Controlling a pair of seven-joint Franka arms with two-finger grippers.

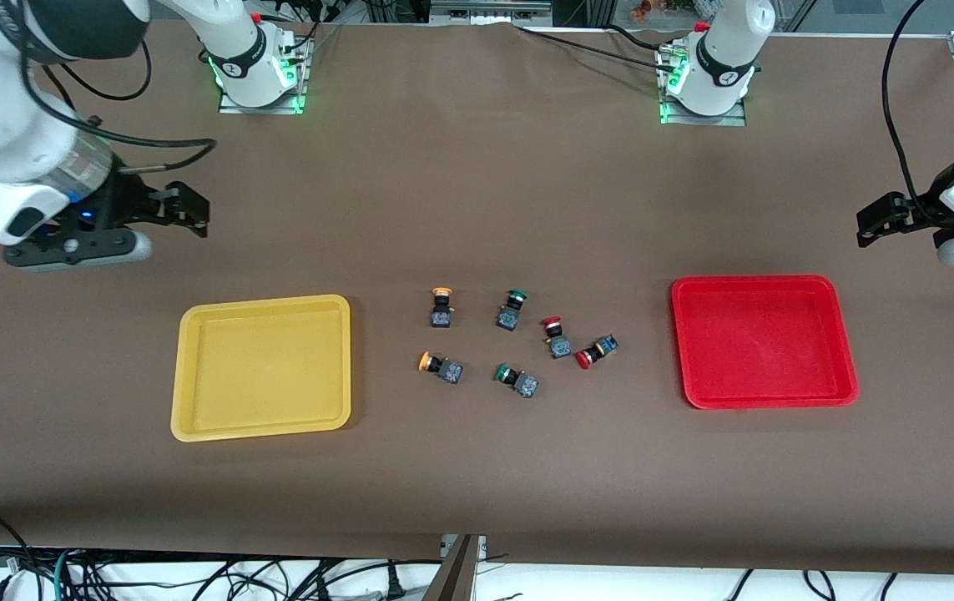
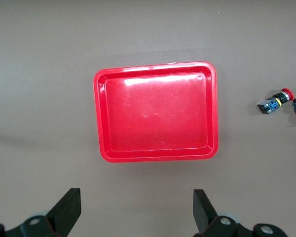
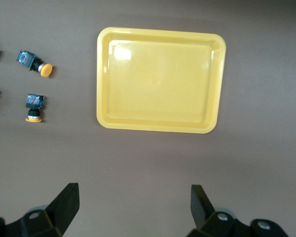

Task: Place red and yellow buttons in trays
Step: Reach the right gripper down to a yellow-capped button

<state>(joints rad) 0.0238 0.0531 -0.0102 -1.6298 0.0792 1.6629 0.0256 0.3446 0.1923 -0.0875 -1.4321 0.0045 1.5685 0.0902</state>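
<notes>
Nothing has gone into a tray yet. Closest to the front camera in the little pile is a small switch with a dark blocky body and a green round cap [image 1: 517,380], which is not wanted, and beside it, toward the right arm's end, lies a yellow-capped switch [image 1: 441,366] on its side. A bit farther from the camera lies a red-capped switch [image 1: 596,351] on its side, its long way slanting across the table, with a second red-capped switch [image 1: 556,336] just beside it. Farther still sit another green-capped switch [image 1: 511,309] and the second yellow-capped switch [image 1: 441,307]. The shallow yellow plastic tray [image 1: 193,367] lies toward the right arm's end and the shallow red plastic tray [image 1: 844,351] toward the left arm's end, with the pile between them on the brown table [image 1: 477,467]. The right gripper [image 1: 193,215] hangs over bare table near the yellow tray, fingers spread wide and holding nothing. The left gripper [image 1: 869,224] hangs over bare table near the red tray, also spread wide and empty. I think the red switches are the left arm's job, since they lie on its side of the pile, and the yellow ones are the right arm's.
</notes>
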